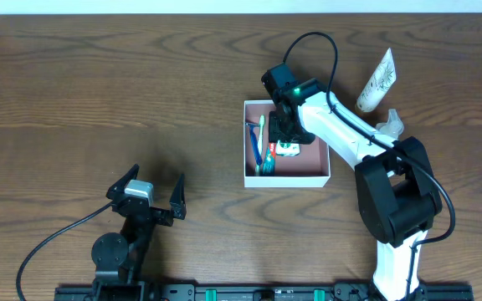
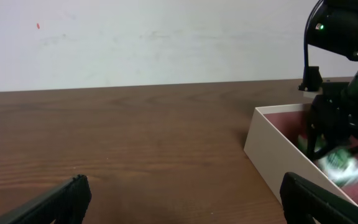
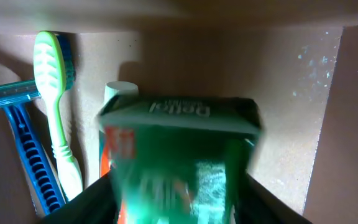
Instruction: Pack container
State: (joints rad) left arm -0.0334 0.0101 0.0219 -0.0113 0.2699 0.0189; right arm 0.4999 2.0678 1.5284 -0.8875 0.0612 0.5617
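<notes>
The container is a shallow white-walled box with a pink-brown floor, right of the table's centre; it also shows in the left wrist view and the right wrist view. In it lie a green toothbrush, a blue razor and a tube with a white cap. My right gripper is inside the container, opening around a small green packet. My left gripper is open and empty over bare table, left of the container.
A white patterned tube lies at the back right of the table. A small pale object sits beside the right arm. The right arm's cable loops above the container.
</notes>
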